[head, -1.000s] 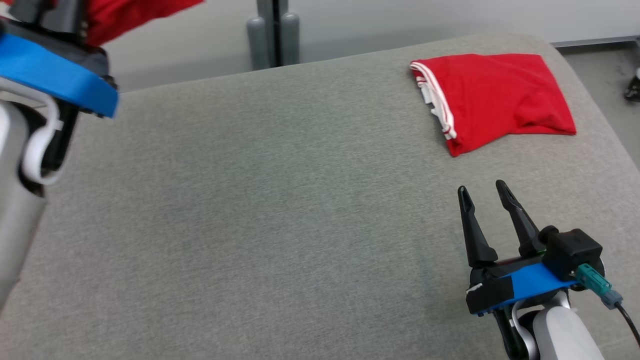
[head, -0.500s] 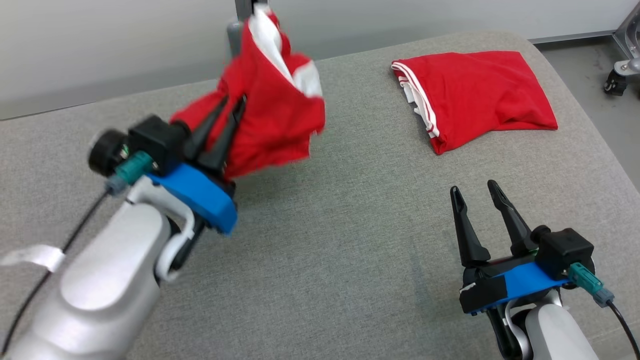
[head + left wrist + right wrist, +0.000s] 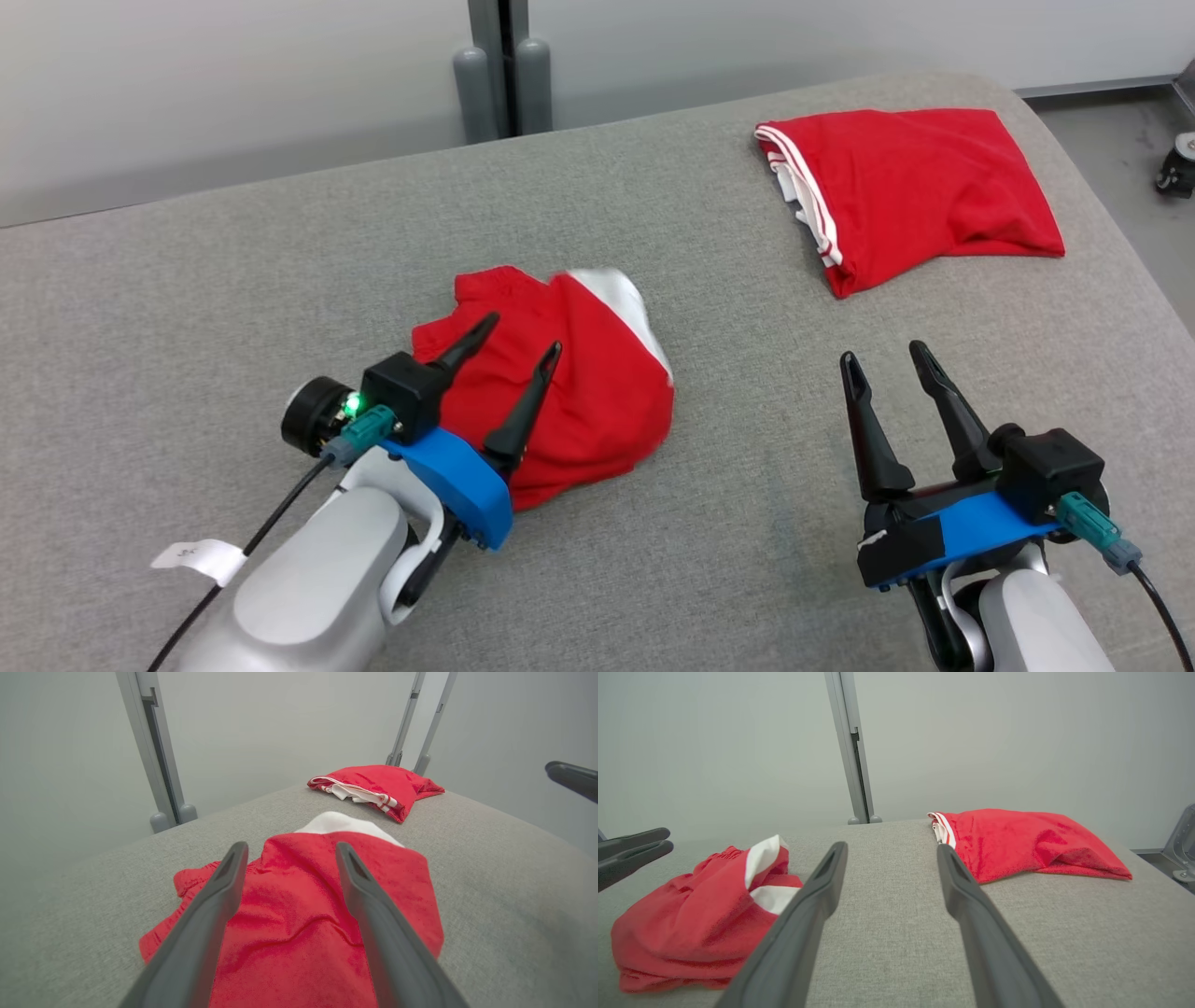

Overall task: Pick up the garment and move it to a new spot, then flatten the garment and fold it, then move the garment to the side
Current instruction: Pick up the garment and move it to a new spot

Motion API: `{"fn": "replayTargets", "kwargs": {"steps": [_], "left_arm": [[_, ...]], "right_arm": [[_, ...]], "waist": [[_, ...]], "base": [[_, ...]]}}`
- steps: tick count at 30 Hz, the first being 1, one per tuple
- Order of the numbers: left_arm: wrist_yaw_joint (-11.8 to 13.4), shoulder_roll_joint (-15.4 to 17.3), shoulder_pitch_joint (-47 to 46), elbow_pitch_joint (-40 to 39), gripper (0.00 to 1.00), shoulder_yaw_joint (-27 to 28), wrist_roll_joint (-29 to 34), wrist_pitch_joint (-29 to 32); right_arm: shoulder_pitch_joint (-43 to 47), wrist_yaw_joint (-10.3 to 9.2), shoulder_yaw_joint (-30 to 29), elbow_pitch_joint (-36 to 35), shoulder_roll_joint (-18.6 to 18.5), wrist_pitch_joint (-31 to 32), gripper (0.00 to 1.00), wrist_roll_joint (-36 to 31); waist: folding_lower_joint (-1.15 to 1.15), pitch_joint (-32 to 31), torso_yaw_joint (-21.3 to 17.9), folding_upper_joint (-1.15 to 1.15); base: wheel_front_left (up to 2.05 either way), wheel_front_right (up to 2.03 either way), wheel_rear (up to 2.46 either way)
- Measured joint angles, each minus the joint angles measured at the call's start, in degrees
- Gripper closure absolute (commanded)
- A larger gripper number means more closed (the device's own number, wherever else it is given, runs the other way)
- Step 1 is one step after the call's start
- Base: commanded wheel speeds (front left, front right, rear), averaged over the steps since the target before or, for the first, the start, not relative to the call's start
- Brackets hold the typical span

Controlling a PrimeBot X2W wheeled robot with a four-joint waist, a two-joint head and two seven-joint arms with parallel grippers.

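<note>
Table [image 3: 187, 308]: grey, padded; folded red garment [image 3: 906, 196] at 1 o'clock.
Garment [image 3: 597, 411]: crumpled, mid-table.
Left claw [image 3: 524, 333]: released, over garment.
Right claw [image 3: 882, 351]: released, empty, 5 o'clock.
Progress: relocation seemingly done; flattening, folding, setting aside left.

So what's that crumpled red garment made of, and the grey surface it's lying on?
Crumpled red garment: looks like a soft knit fabric, matte, slightly fuzzy; it sags into loose creases.
Grey surface: seems a woven upholstery cloth over padding, matte, with a fine speckled weave and rounded edges; the padding is a guess.
</note>
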Motion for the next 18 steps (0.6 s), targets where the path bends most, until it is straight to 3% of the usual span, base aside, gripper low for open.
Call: {"fn": "replayTargets", "kwargs": {"steps": [5, 9, 18], "left_arm": [[2.31, 0.97, -0.52, -2.82, 0.0, 5.02, 1.24, -0.98], [4.78, 2.92, 1.93, -8.96, 0.0, 12.92, 3.26, -1.08], [6.45, 5.54, 13.58, -16.29, 0.0, 26.94, 7.32, -1.08]], "right_arm": [[0.2, 0.0, -0.51, 0.11, 0.0, 0.29, 0.0, -0.31], [0.68, 0.0, -0.97, 0.22, -0.02, 0.48, 0.0, -0.41], [1.54, 0.0, -1.76, 0.24, 0.01, 1.09, 0.0, -0.87]], "waist": [[0.0, -1.47, 1.49, 0.0], [0.0, -2.57, 3.19, 0.0], [0.0, -5.08, 7.95, 0.0]], "base": [[0.0, 0.0, 0.0], [0.0, 0.0, 0.0], [0.0, 0.0, 0.0]]}}
